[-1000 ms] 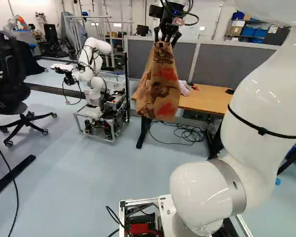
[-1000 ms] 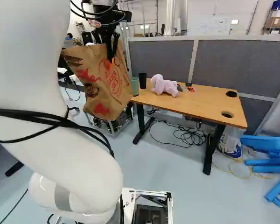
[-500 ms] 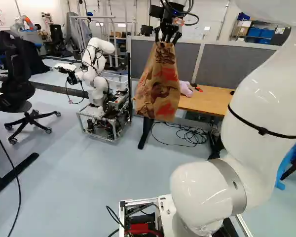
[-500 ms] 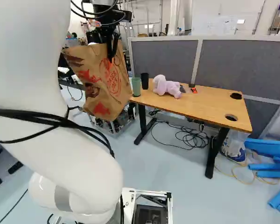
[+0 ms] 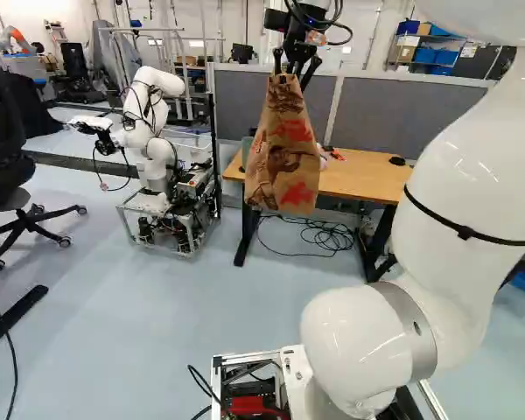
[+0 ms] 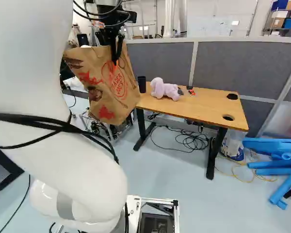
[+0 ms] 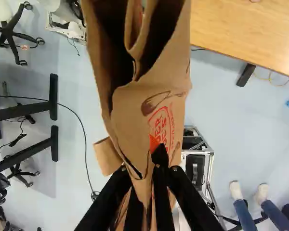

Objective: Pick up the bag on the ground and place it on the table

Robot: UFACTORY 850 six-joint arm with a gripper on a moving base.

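Observation:
My gripper [image 5: 296, 70] is shut on the top edge of the brown paper bag [image 5: 282, 162], which hangs high above the floor. In the right base view the gripper [image 6: 117, 48] pinches the same bag [image 6: 104, 87], left of the wooden table [image 6: 199, 107]. Seen from the wrist, the fingers of the gripper [image 7: 156, 166] clamp folded paper between them, and the bag [image 7: 130, 106] stretches ahead with its mouth partly open. The table's top [image 7: 241, 29] lies beyond and to one side of the bag.
On the table are a pink plush toy [image 6: 164, 89], a black cup [image 6: 141, 84] and small items. Behind it stands a grey partition [image 6: 237, 68]. Another robot [image 5: 153, 149] is left of the table. Blue tubes [image 6: 281, 165] lie right of it; cables [image 6: 191, 141] lie beneath.
The base has moved: the scene shifted right in both base views, then back left past where it was. The arm holds its pose, and the bag stays in the gripper.

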